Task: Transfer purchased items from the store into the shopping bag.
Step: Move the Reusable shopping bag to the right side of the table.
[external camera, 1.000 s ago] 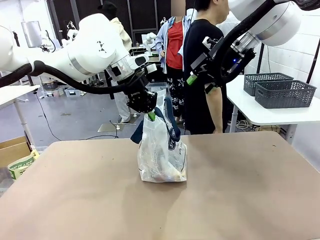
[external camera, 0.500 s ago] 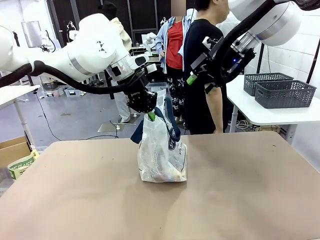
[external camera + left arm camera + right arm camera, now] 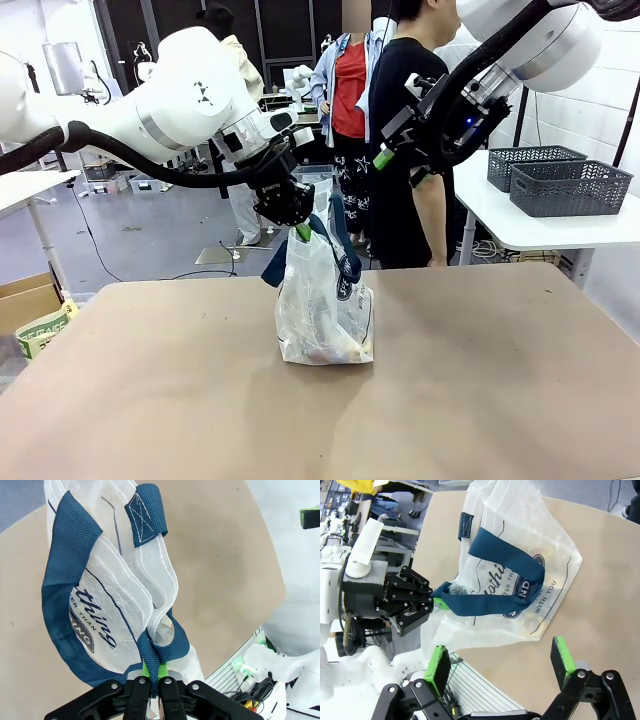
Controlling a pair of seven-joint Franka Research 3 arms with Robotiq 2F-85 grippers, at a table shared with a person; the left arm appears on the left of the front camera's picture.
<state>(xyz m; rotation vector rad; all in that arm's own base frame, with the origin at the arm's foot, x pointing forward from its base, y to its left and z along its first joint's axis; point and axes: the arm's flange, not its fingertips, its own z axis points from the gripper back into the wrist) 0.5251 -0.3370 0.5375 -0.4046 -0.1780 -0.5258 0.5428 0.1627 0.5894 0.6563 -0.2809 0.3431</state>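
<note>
The shopping bag (image 3: 325,300), clear plastic with navy handles and dark print, stands upright at the middle of the brown table (image 3: 480,400). Pale and yellowish purchased items (image 3: 335,347) show dimly through its bottom. My left gripper (image 3: 299,229) hangs just above the bag, shut on one navy handle (image 3: 155,655) and holding it up. The other handle (image 3: 505,587) droops over the bag's side. My right gripper (image 3: 384,157) is raised up and to the right of the bag, open, with nothing between its green pads (image 3: 439,670). Whether a grey basket (image 3: 565,187) at the right is the store, I cannot tell.
Two dark grey openwork baskets sit on a white side table (image 3: 530,230) at the right. A cardboard box (image 3: 25,300) with a green-and-white pack (image 3: 45,330) stands off the table's left edge. People (image 3: 400,150) stand behind the far edge.
</note>
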